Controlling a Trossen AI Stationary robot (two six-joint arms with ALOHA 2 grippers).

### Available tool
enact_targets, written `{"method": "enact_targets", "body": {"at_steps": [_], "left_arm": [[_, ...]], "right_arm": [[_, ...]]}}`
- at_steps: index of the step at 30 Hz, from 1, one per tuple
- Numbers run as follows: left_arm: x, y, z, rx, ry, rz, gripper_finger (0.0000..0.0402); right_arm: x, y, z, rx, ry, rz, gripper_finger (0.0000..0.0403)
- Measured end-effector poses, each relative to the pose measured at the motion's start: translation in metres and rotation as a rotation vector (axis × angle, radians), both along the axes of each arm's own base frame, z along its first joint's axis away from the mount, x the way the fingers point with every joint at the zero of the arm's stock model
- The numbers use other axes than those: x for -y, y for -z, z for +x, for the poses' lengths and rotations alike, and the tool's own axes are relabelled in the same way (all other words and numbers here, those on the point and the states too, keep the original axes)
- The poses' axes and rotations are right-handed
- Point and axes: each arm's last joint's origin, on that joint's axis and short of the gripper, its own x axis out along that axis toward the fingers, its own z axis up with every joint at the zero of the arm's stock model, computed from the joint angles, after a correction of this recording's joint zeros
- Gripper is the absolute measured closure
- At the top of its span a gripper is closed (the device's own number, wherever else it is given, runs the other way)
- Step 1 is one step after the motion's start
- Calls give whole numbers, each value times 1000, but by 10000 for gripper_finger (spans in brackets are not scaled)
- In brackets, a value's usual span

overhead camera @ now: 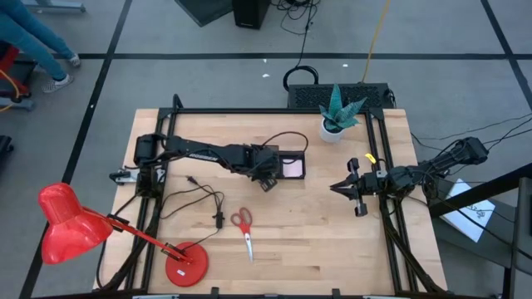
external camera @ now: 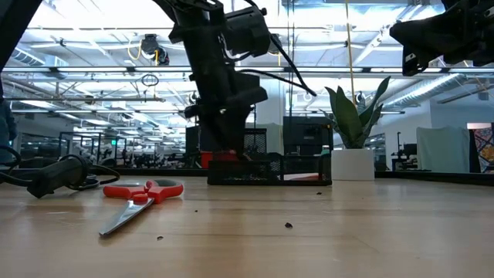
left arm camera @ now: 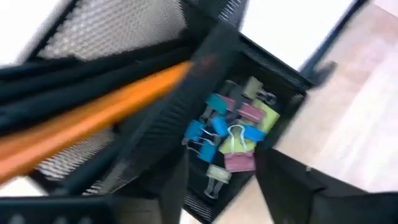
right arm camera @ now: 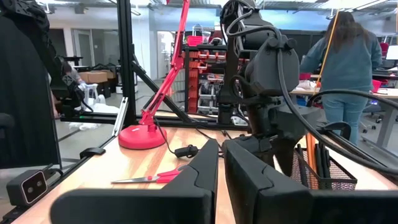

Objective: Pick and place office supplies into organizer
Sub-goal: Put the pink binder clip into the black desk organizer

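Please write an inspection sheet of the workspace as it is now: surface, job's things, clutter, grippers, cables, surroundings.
Surface: wooden table, small dark specks in the low view.
Job's things: black organizer holds binder clips, orange pencil; red-handled scissors lie loose on the table.
Clutter: red desk lamp, potted plant.
Grippers: left gripper at the organizer's left end; right gripper shut, holding nothing, right of the organizer.
Cables: black cable left of scissors.
Surroundings: person standing beyond the table.

Robotics lab: framed workbench point(overhead camera: 274, 249), workstations
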Motion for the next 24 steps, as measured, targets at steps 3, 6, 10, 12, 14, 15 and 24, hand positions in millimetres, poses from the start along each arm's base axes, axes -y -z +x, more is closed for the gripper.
{"method": "enact_targets", "body": {"at_steps": [3,6,10,12,14,15,24], "left_arm": [[5,0,-2,-23,-20,65,184],[15,0,-4,-56,-20,155,181],[29,-1,-3,-37,-23,238,204],[34,-1,-2,-24,-18,242,219],[37,4,0,-28,-13,265,232],[37,8,1,-44,-15,281,238],[39,29,3,-93,-31,266,303]], "right_arm": [[0,0,0,0,0,0,385],[0,0,0,0,0,0,385],[0,0,0,1,0,-1,385],[0,-1,0,10,0,2,385],[0,-2,0,17,0,4,385],[0,-2,0,20,0,5,385],[-1,-3,0,33,-26,9,385]]}}
